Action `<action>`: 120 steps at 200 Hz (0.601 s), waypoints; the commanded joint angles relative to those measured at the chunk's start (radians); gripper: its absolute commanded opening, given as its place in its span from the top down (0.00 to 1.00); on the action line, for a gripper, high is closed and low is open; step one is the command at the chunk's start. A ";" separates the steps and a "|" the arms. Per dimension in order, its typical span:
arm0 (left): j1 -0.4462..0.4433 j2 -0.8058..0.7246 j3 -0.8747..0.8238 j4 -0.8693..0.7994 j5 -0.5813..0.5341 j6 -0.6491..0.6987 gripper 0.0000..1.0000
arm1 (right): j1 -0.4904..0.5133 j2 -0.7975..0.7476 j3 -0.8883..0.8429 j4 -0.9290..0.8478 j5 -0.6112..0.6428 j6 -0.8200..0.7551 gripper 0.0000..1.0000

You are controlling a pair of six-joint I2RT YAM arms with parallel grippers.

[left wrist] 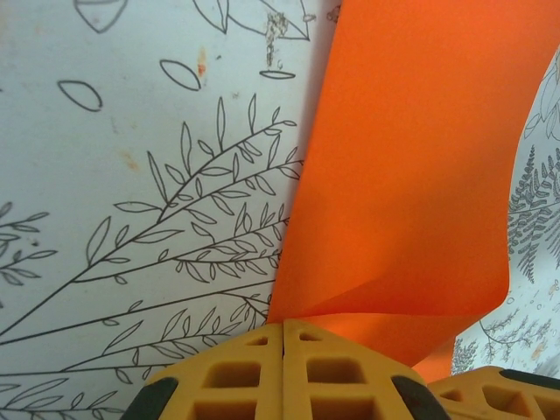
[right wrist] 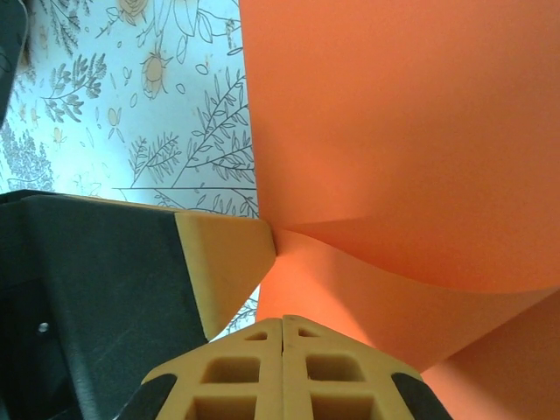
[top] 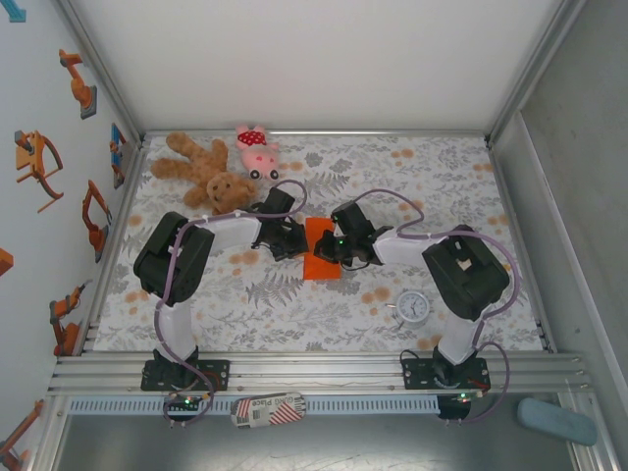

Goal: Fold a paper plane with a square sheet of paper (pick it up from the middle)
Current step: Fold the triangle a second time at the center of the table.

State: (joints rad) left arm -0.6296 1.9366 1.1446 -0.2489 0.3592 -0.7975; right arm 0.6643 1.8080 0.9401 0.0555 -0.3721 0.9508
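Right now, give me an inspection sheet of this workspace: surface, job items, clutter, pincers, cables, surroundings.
Surface: floral table cover, lying flat.
Job's things: orange paper, bent into a curve between the two arms at mid-table.
Clutter: teddy bear and pink plush pig at the far edge; white clock near the right arm.
Grippers: left pincer and right pincer both shut, each pinching the paper.
Cables: purple cables loop along both arms, clear of the paper.
Surroundings: white walls; robot stickers on the left wall; metal rail at the near edge.
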 commanded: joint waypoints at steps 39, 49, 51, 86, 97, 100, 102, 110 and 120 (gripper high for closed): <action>-0.007 0.070 0.020 -0.129 -0.081 0.011 1.00 | -0.018 0.048 -0.029 0.003 0.046 -0.013 1.00; -0.006 0.076 0.020 -0.139 -0.091 0.006 1.00 | -0.023 0.043 -0.049 0.006 0.061 -0.004 1.00; -0.006 0.077 0.020 -0.140 -0.093 0.005 1.00 | -0.024 0.040 -0.053 0.009 0.064 -0.002 1.00; -0.004 0.089 0.017 -0.169 -0.125 -0.008 1.00 | -0.047 -0.003 -0.138 0.043 0.073 0.007 1.00; -0.005 0.091 0.017 -0.167 -0.124 -0.006 1.00 | -0.058 -0.031 -0.179 0.079 0.073 0.020 1.00; -0.004 0.090 0.017 -0.168 -0.122 -0.005 1.00 | -0.062 -0.038 -0.192 0.089 0.074 0.024 1.00; -0.005 0.091 0.017 -0.166 -0.120 -0.004 1.00 | -0.064 -0.042 -0.200 0.094 0.074 0.025 1.00; -0.005 0.092 0.018 -0.164 -0.114 0.001 1.00 | -0.075 -0.067 -0.225 0.111 0.076 0.031 1.00; -0.005 0.092 0.019 -0.163 -0.109 0.003 1.00 | -0.086 -0.096 -0.249 0.123 0.081 0.035 1.00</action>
State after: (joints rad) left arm -0.6346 1.9575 1.1896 -0.3107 0.3367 -0.7990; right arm 0.6155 1.7687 0.7692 0.2016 -0.3500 0.9638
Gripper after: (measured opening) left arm 0.058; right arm 0.049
